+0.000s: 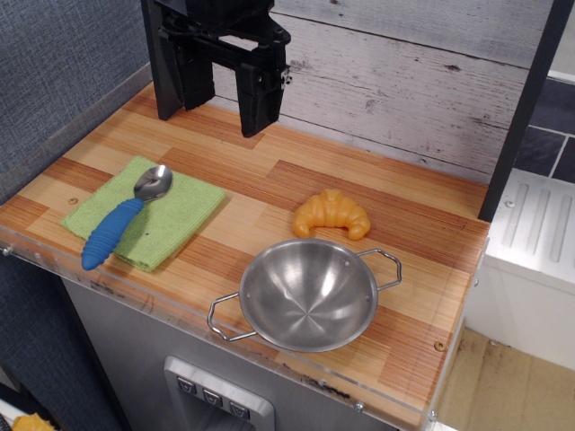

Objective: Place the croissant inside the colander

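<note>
Colander, croissant (332, 215) beside it

**Black two-fingered robot gripper**

The gripper (214, 85) is matte black all over, built from blocky, squared-off parts. Two thick rectangular fingers (258, 94) hang from a wider boxy body, the top of which is cut off by the picture's edge. A horizontal bar crosses between the fingers. Small silver screws glint on the right finger's outer side.
</note>
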{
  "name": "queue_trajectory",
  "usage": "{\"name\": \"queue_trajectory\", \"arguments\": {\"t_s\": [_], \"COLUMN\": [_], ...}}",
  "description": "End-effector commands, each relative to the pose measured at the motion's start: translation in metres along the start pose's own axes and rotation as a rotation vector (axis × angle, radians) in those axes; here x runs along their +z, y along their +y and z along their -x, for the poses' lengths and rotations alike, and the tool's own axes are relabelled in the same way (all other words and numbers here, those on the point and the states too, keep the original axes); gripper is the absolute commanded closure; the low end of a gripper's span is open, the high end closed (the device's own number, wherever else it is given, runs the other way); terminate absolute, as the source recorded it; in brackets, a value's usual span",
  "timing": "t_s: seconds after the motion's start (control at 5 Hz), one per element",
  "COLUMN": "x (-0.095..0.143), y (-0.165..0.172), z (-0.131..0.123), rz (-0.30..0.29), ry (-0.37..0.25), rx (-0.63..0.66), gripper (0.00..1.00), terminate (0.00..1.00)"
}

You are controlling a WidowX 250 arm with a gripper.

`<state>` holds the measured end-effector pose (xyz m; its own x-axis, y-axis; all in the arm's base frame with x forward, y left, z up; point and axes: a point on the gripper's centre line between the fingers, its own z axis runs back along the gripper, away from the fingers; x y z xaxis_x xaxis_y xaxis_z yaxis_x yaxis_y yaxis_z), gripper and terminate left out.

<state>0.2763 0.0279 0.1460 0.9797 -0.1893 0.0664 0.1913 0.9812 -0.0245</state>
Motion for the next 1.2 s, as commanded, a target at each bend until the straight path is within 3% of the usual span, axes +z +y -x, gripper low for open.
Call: {"name": "queue_trajectory", "arguments": {"t_s": [0.0,0.6,1.0], "x": [0.0,-0.058,-0.085], "y": [0.0,-0.028,-0.028], "z": [0.0,-0.045,-0.052], "rz": [0.0,-0.076,-0.037], "ry": [0.0,0.01,-0.036], "rx": [0.0,-0.147,-0.263], "gripper": [0.0,0.0,0.0], "terminate": [0.0,0.0,0.0]}}
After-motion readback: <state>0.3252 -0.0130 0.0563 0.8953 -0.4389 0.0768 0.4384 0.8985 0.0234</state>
